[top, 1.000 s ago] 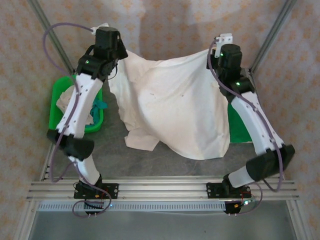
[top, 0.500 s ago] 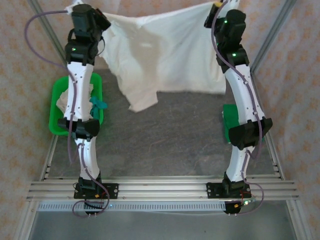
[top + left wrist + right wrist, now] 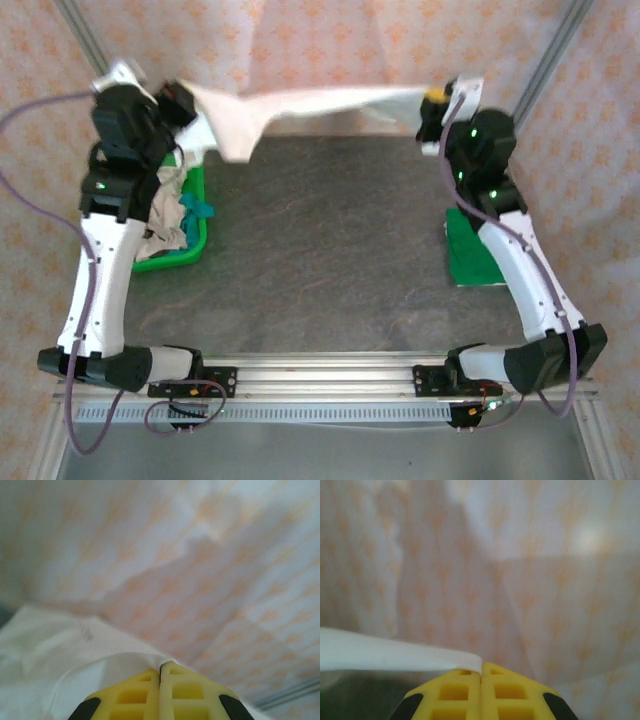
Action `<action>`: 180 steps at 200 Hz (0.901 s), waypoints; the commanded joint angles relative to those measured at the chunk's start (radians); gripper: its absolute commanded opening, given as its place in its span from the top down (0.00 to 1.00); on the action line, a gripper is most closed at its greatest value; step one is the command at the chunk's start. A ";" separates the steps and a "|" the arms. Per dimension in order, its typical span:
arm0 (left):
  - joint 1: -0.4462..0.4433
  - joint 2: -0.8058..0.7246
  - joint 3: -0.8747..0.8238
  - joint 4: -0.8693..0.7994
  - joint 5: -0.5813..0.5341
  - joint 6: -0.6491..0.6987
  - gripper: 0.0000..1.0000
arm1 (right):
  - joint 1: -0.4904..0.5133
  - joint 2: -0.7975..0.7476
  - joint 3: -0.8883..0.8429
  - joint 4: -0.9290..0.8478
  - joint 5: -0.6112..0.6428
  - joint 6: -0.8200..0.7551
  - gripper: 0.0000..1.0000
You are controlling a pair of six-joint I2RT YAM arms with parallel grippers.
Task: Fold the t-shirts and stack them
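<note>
cream t-shirt: stretched taut along the far side, between both grippers | left gripper: clamped on its left end | right gripper: clamped on its right end

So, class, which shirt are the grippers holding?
The cream shirt, stretched between the left gripper and right gripper; the others lie crumpled in the basket.

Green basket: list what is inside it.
Crumpled cream t-shirts and a teal one lie in the green basket. The left arm covers its left side, so what lies there or underneath cannot be seen.
</note>
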 commanded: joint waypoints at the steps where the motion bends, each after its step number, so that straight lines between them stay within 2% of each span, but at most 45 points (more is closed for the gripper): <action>1: -0.045 -0.022 -0.289 0.031 0.041 -0.071 1.00 | -0.005 -0.103 -0.240 0.015 -0.159 0.068 1.00; 30: -0.119 -0.046 -0.514 0.016 0.018 -0.125 1.00 | -0.004 -0.164 -0.503 0.007 -0.185 0.198 1.00; 65: -0.167 -0.034 -0.666 0.041 -0.035 -0.172 1.00 | -0.003 -0.127 -0.650 -0.010 -0.133 0.323 1.00; 99: -0.173 -0.021 -0.726 -0.003 -0.074 -0.175 1.00 | -0.003 -0.116 -0.673 -0.085 -0.057 0.328 1.00; 134: -0.172 -0.118 -0.770 -0.080 -0.133 -0.179 0.99 | -0.003 -0.180 -0.680 -0.149 -0.042 0.325 0.98; 162: -0.171 -0.181 -0.787 -0.158 -0.105 -0.210 0.97 | -0.003 -0.249 -0.676 -0.227 -0.017 0.306 1.00; 180: -0.173 -0.215 -0.792 -0.223 -0.090 -0.226 1.00 | -0.003 -0.280 -0.668 -0.300 -0.028 0.296 1.00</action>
